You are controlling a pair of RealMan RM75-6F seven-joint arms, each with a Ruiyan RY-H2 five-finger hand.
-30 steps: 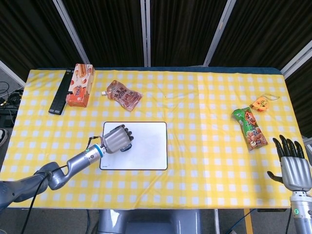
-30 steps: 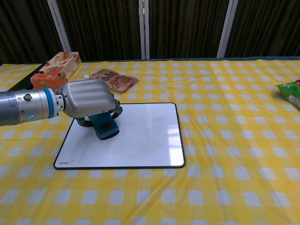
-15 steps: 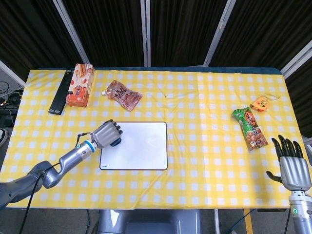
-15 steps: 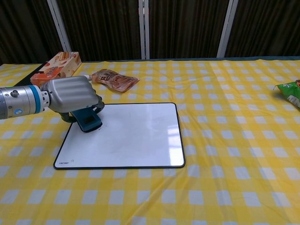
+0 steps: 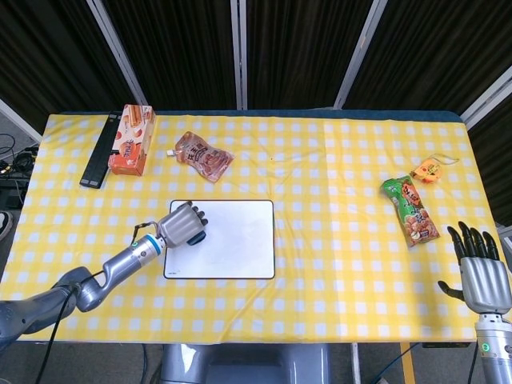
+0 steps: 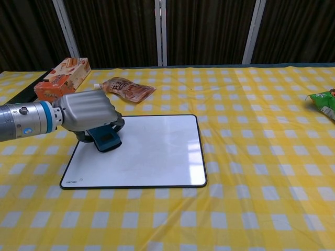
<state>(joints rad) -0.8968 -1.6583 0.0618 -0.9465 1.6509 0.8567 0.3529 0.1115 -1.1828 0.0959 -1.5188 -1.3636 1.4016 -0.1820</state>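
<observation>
Left hand [image 6: 86, 112] gripping teal eraser [image 6: 107, 140] on whiteboard [image 6: 157, 157], shifted slightly right since half a second ago, right hand [image 5: 482, 272] empty, fingers spread, unmoved

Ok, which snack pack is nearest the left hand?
The brown spouted pouch, just beyond the whiteboard; the orange box and green packet lie farther from the left hand.

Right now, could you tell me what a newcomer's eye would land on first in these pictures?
Probably the left hand, which grips a dark teal eraser pressed on the left part of the whiteboard at the middle of the yellow checked tablecloth. Next, the right hand stands open at the table's near right edge, with a green snack packet lying ahead of it.
</observation>
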